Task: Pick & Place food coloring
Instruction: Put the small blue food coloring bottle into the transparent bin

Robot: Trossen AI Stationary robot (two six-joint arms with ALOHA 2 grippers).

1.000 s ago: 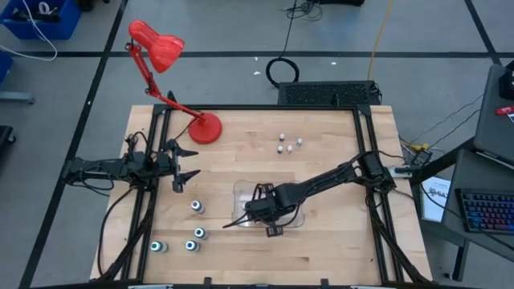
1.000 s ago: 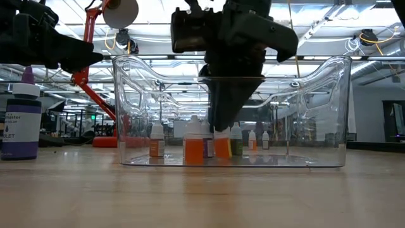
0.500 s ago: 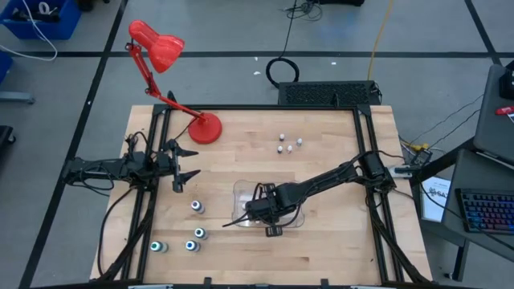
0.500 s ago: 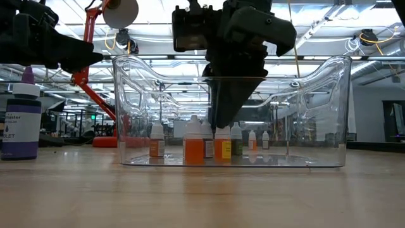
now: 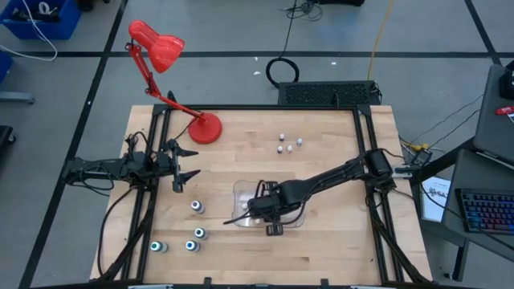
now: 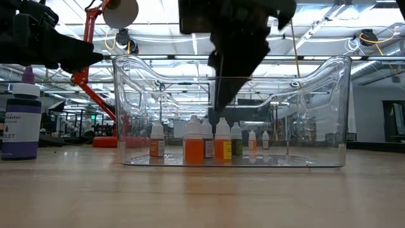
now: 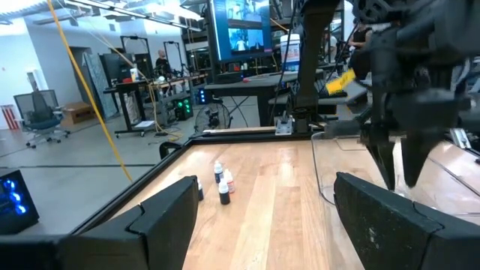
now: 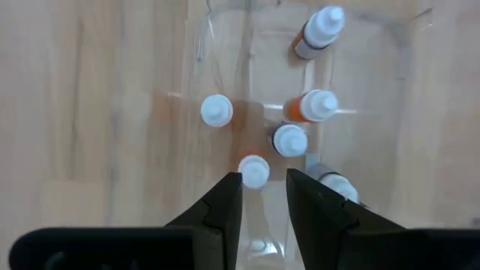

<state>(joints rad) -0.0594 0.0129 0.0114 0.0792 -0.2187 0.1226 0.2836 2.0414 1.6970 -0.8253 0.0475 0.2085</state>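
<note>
On the pale wooden table (image 5: 321,241), the clear plastic tray (image 6: 329,114) now holds the orange-yellow dropper bottle (image 6: 222,145) standing free beside its neighbours, where a second ago the right gripper (image 8: 262,191) had it pinched; that reads as one more food coloring bottle delivered, with four tiny bottles (image 5: 287,143) and four teal-topped ones (image 5: 193,233) left outside. The right gripper has lifted just above the caps, fingers slightly parted and empty, while the left gripper (image 5: 183,172) waits wide open at the table's left edge, touching nothing.
</note>
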